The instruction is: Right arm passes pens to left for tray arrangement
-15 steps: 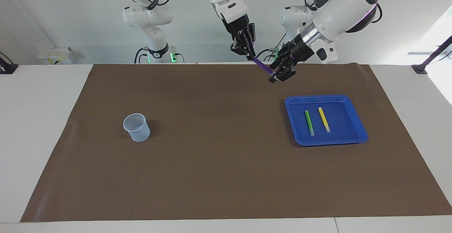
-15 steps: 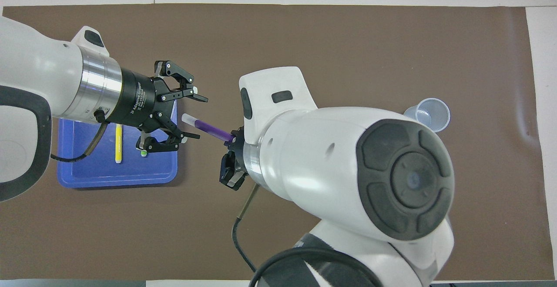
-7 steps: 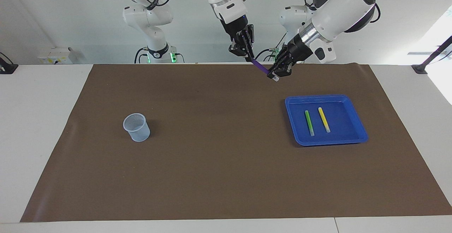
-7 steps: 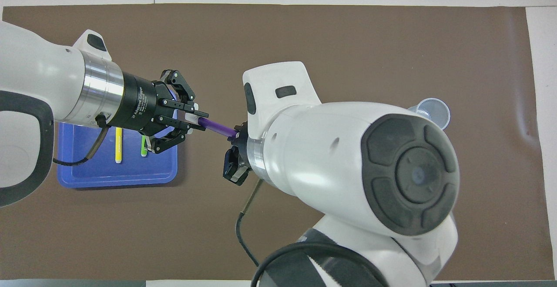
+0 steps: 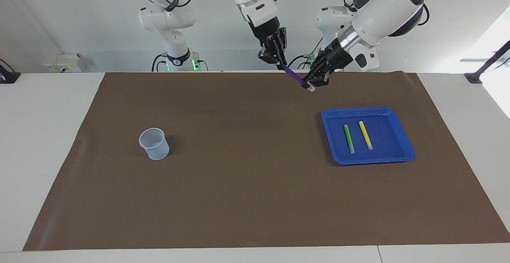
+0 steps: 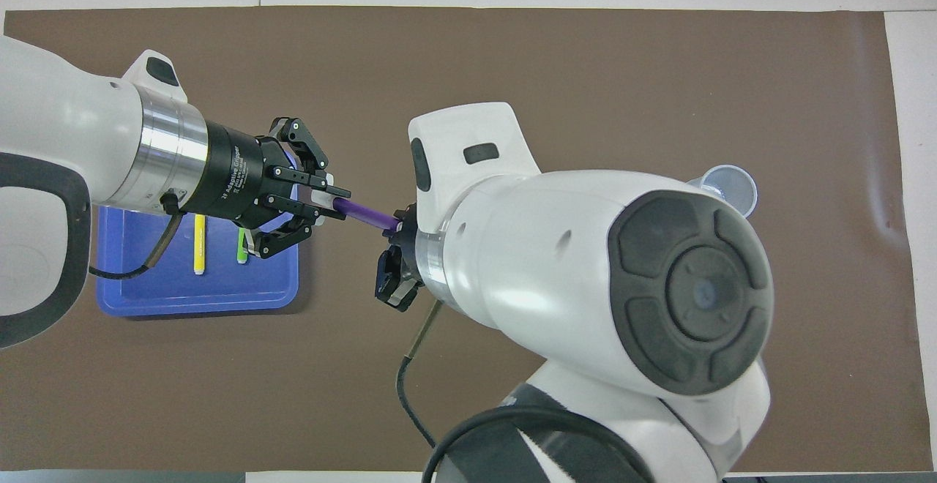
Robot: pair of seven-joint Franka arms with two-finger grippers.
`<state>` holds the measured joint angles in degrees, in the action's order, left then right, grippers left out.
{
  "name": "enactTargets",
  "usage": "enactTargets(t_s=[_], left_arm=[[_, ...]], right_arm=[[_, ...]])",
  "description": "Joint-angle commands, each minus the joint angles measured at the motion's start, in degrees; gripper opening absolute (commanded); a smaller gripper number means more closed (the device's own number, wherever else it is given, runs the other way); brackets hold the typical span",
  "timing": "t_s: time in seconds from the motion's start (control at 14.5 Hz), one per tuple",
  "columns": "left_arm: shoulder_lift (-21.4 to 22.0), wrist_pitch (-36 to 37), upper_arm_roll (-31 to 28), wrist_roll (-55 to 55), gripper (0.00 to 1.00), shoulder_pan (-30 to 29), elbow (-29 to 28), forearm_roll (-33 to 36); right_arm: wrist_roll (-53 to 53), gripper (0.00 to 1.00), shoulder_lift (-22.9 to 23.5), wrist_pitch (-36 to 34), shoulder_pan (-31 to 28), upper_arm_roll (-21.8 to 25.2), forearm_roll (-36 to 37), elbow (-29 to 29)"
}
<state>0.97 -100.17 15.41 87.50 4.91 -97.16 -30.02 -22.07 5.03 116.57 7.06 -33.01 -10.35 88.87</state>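
Purple pen (image 5: 294, 76) up in the air, slanted, held at both ends over the brown mat (image 5: 247, 199) about midway between the front and back of the desk (image 5: 40, 143). Pale tip points down toward the tray.

Left end effector (image 5: 312, 85): fingers clamped on the pen's pale-tipped lower end; arm comes in from the left arm's end of the desk. In the overhead view its fingertips (image 6: 331, 190) meet over the pen's cap.

Right end effector (image 5: 281, 60): closed on the pen's upper end, gripping it from above.

Blue tray (image 5: 404, 143) lies on the mat toward the left arm's end, about as far from the robots as the pen. Inside it, green pen (image 5: 349, 138) and yellow pen (image 5: 365, 134) lie side by side, apart, roughly parallel, the yellow one closer to the left arm's end.

Pale plastic cup (image 5: 154, 143) stands upright on the mat toward the right arm's end, well apart from the tray.
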Motion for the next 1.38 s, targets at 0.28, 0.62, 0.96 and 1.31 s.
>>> enactTargets(t_s=[0.28, 0.62, 0.96, 1.31], left_arm=[[1.2, -2.7, -0.4, 0.7, 0.00, -0.3, -1.5, -1.0], [1.0, -4.8, -0.6, -9.2, 0.00, -4.0, -1.5, 0.2], [1.4, 4.8, -0.6, -47.8, 0.00, -14.5, -3.1, 11.1], [-1.0, 2.5, -0.6, -84.1, 0.00, -22.4, -8.7, 26.6]], right_arm=[[-0.1, 1.00, -0.4, -3.4, -0.3, 0.0, -0.2, -1.5], [2.8, 1.00, -5.0, -10.0, -0.3, 8.7, -0.4, -1.2], [2.9, 1.00, -5.4, -10.4, -0.3, 19.2, -0.2, 0.2], [12.1, 1.00, -6.6, -9.8, -0.2, 26.9, 6.1, 4.3]])
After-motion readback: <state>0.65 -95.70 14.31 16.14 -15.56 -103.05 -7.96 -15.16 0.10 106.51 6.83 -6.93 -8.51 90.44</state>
